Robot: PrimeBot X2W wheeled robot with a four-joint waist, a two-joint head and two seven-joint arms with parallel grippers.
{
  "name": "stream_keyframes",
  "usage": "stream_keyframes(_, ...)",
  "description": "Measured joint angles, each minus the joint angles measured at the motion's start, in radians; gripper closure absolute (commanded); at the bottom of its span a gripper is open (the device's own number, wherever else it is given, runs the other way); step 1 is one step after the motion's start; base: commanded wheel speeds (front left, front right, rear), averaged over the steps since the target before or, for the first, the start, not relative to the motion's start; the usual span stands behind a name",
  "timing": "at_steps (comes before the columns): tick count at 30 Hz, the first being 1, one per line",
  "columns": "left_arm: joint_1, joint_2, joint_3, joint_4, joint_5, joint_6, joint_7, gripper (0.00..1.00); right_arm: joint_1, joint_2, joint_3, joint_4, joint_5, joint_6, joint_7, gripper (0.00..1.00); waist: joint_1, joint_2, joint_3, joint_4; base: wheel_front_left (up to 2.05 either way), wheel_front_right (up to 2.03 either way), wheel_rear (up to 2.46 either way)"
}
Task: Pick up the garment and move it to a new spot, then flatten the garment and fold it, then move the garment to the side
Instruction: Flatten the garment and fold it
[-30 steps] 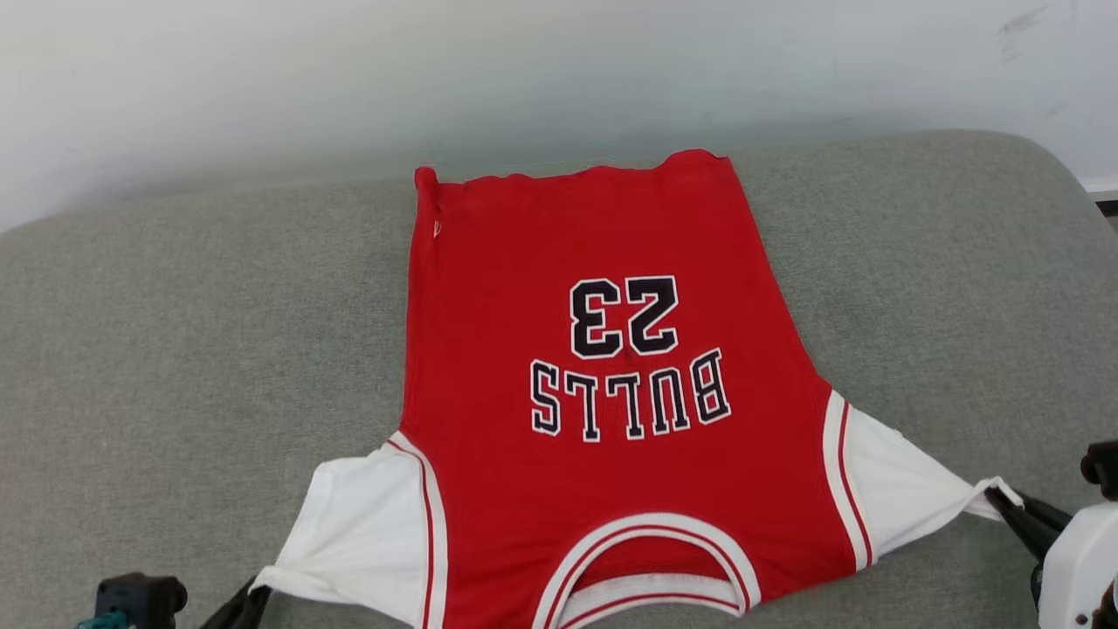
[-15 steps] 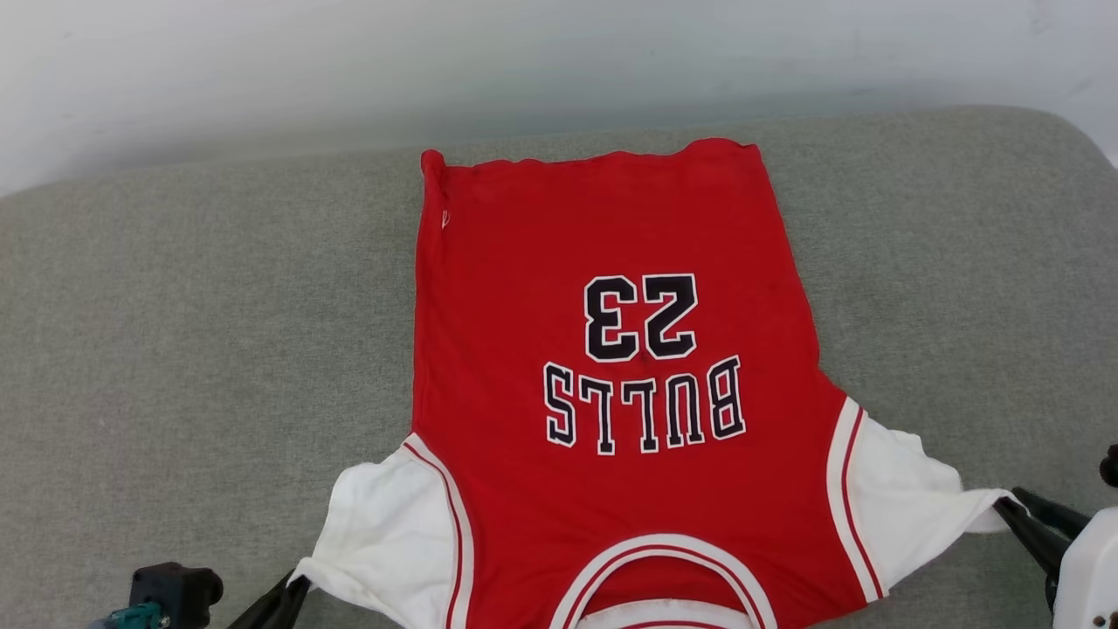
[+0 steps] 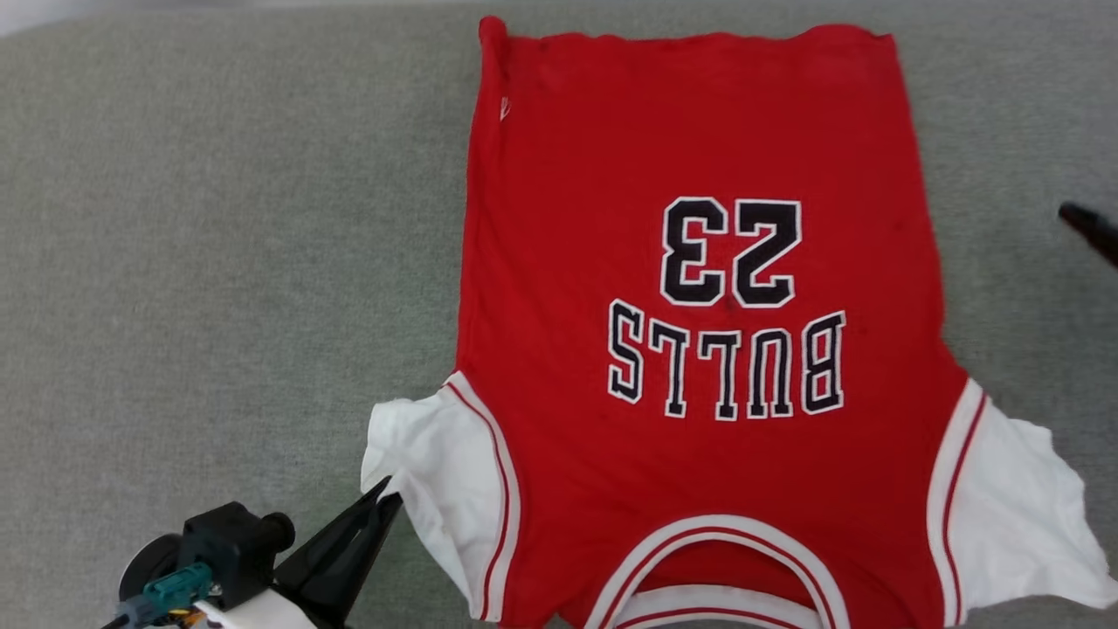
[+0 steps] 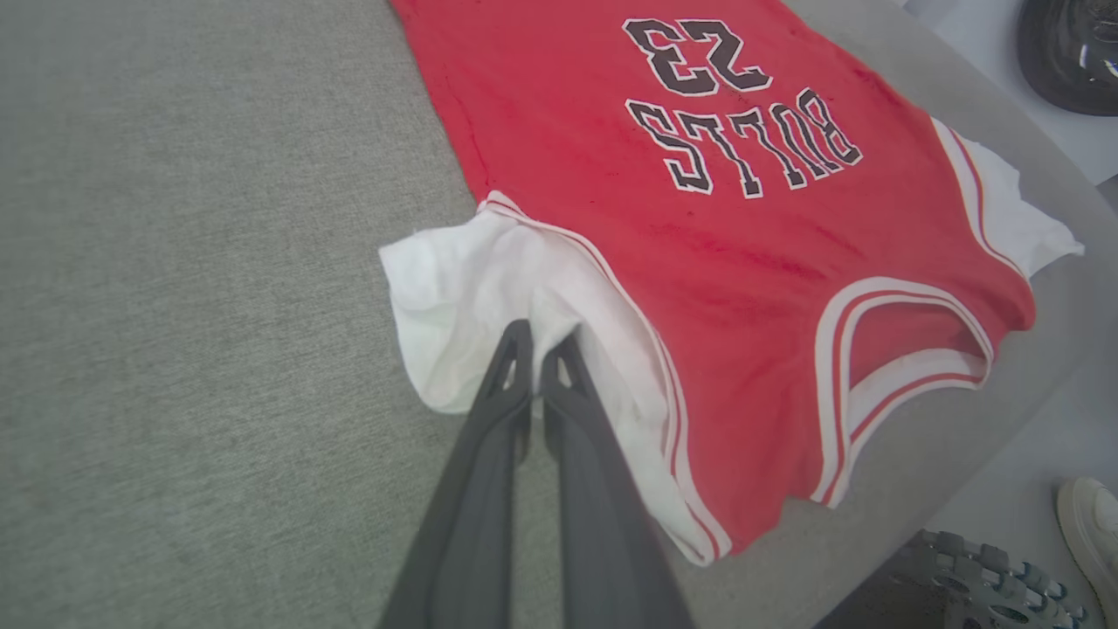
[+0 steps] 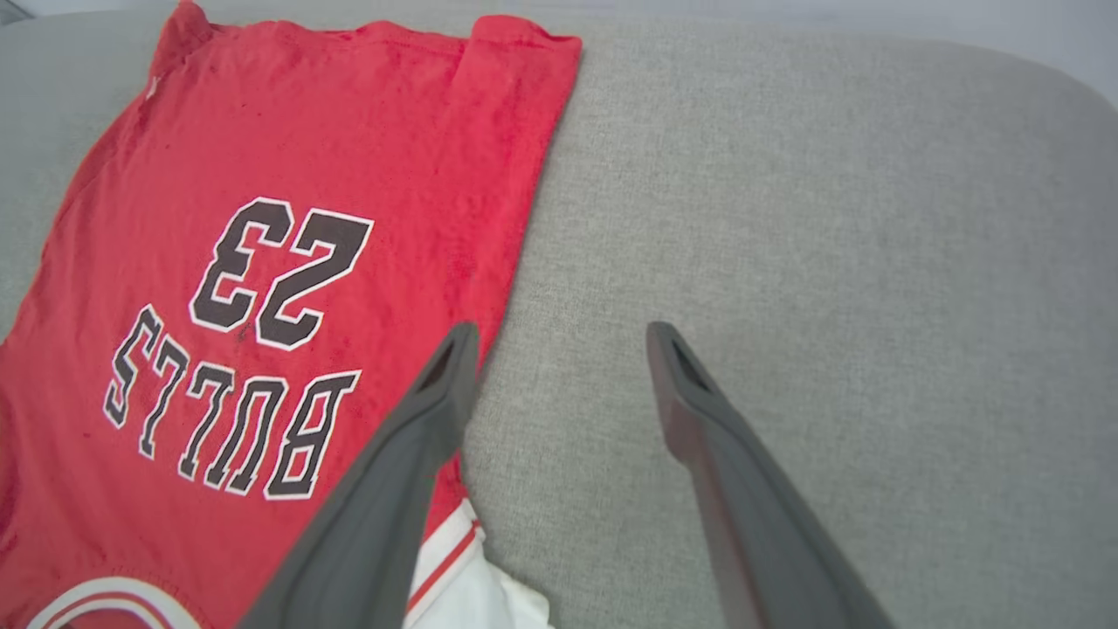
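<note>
1. Lying face up on the grey padded surface point(image 3: 175, 262), the garment point(image 3: 699, 131) is spread nearly flat. Its hem point(image 3: 690, 39) points away from me and its collar point(image 3: 716, 542) toward me, so the lettering point(image 3: 725, 358) reads upside down in the head view.
2. My left gripper point(image 4: 537, 336) has its fingers pressed together on the white sleeve point(image 4: 454, 297) at my left side. The cloth bunches toward the tips, which I judge to be a pinch meant to draw that sleeve outward and smooth it.
3. My right gripper point(image 5: 559, 336) stands spread and empty above the bare surface, just beside the garment's right edge. I judge this a free pose from which the arm can go to a new hold. The opposite sleeve point(image 3: 1022, 515) lies slack and crumpled, touched by nothing.
4. Judged stage: flattening, with no fold made yet. The body panel is smooth, while both sleeves and the rolled left corner of the hem need attention.
5. Hidden: how much cloth sits between my left fingers cannot be seen, since the fingers cover the pinch. The head view cuts off the collar at its bottom edge and most of my right gripper at its right edge.
6. Unclear: beyond the surface, the left wrist view shows a pale shoe point(image 4: 1087, 533), a dark toothed part point(image 4: 978, 577) and a dark rounded object point(image 4: 1070, 52). What the last two are I cannot tell.
</note>
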Motion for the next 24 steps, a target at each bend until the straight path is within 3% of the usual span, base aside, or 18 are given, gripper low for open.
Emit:
stream_keyframes(8,-0.093,-0.034,-0.048,-0.11,0.063,-0.011,0.04,1.0,-0.34,0.071,-0.057,0.162,-0.215,0.0,0.243,0.0,0.0001,-0.0001,0.143,0.126,0.0,0.0,0.0)
stream_keyframes(17,-0.146,-0.081,-0.086,-0.162,0.099,-0.015,0.054,1.0,-0.523,0.086,-0.095,0.31,-0.41,0.0,0.322,0.0,0.0001,0.0,0.271,0.251,0.0,0.0,0.0)
stream_keyframes(24,-0.17,-0.11,-0.096,-0.151,0.102,-0.022,0.043,1.0,-0.616,0.065,-0.086,0.35,-0.485,0.0,0.321,0.0,0.0,0.0,0.341,0.309,0.0,0.0,0.0)
